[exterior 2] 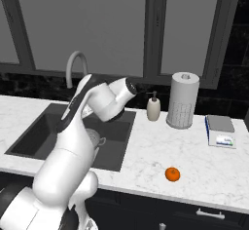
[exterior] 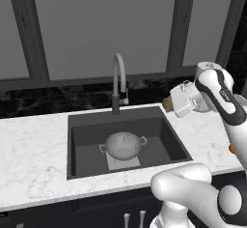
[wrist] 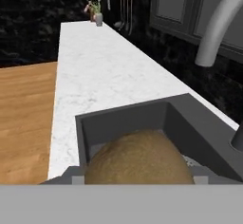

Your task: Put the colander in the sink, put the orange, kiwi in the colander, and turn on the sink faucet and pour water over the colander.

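1. While the tool (exterior: 167,104) hangs high above the right rear corner of the sink (exterior: 84,125), it pinches the kiwi (wrist: 138,157) between its jaws; the hand view has the brown fruit close in front of the camera, and the left base view has a small brown piece of it at the tip of the hand.
2. The colander (exterior: 123,145) stands upright on the lighter square at the bottom of the sink, to the left of the tool and well below it. If the kiwi is let go from here, I judge that it falls beside the bowl, onto the sink floor or onto the desk (exterior: 34,140).
3. Even over the bowl, a release from this height can make the fruit bounce out or push the light colander off its place.
4. The sink faucet (exterior: 118,82) rises behind the sink, to the left of the hand. A sideways swing toward the colander can brush the faucet's spout, and this can knock the kiwi loose.
5. The orange (exterior 2: 172,174) lies alone on the desk to the right of the sink, near the front edge. It is round, so a careless touch later can roll it off.
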Available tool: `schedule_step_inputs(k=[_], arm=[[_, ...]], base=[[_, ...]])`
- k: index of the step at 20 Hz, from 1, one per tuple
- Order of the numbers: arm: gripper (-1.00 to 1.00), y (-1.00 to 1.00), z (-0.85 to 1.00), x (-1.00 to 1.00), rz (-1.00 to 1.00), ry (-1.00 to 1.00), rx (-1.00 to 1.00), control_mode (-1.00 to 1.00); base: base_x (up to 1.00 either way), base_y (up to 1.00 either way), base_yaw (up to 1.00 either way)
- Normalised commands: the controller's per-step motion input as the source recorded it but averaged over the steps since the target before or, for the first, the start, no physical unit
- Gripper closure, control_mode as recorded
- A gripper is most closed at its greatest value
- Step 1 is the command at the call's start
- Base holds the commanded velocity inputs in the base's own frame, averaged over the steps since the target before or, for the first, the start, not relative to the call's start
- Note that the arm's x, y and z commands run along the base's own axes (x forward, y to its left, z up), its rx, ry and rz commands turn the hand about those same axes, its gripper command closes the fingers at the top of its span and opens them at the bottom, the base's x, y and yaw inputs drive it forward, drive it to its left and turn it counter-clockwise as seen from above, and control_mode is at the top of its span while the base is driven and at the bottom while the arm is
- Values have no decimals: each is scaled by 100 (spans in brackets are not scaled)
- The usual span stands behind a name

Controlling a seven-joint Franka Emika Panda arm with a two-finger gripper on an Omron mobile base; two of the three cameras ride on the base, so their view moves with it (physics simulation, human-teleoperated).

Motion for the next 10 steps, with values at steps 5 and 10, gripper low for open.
schedule_step_inputs(k=[5, 10], arm=[[100, 5, -61, 22, 0, -8, 0, -100], [100, 18, -45, 22, 0, -3, 0, -100]], base=[[0, 0, 0], [0, 0, 0]])
